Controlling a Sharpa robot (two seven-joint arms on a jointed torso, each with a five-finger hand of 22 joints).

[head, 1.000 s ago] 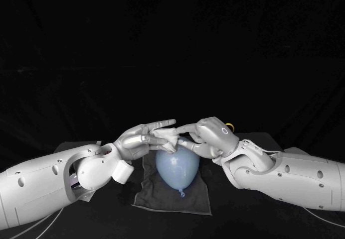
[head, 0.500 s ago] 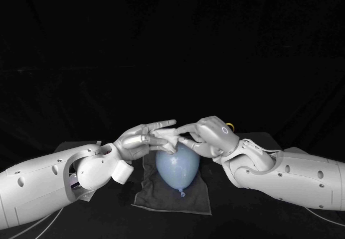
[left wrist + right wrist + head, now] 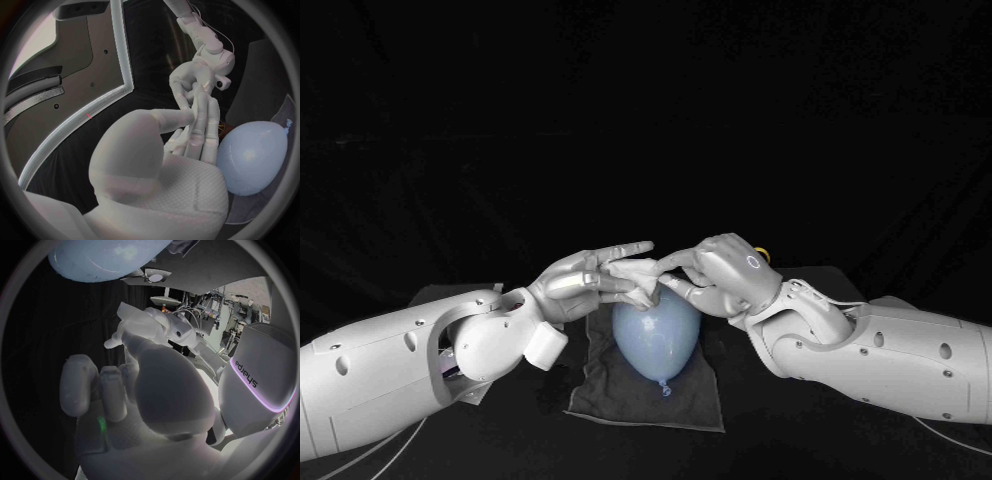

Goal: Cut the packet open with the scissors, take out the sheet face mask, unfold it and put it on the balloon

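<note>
- The left robot hand (image 3: 589, 282) is up over the top end of the balloon (image 3: 653, 340). Its long fingers (image 3: 625, 249) are stretched out flat, and it pinches one side of the sheet face mask (image 3: 638, 271).
- The right robot hand (image 3: 723, 268) is just across from it. Its fingers are curled down, and it holds the other side of the sheet face mask.
- The sheet face mask is white and all crumpled. It hangs between the two robot hands, right above the fat end of the balloon. I cannot tell if it touches the balloon.
- The balloon is light blue. It lies on its side on a dark cloth (image 3: 610, 405), with its little knot pointing at the robot.
- The dark cloth lies flat on the black table (image 3: 733, 450), close to the table's far edge and about in the middle.
- A small yellow thing (image 3: 760, 250) peeks out just behind the right robot hand. It is too small to tell what it is.
- From the left wrist, the left robot hand (image 3: 187, 145) reaches out to the right robot hand (image 3: 197, 80), and their fingertips meet. The balloon (image 3: 253, 157) is just beside them.
- From the right wrist, the right robot hand (image 3: 150, 395) is close to the balloon (image 3: 106, 257).
</note>
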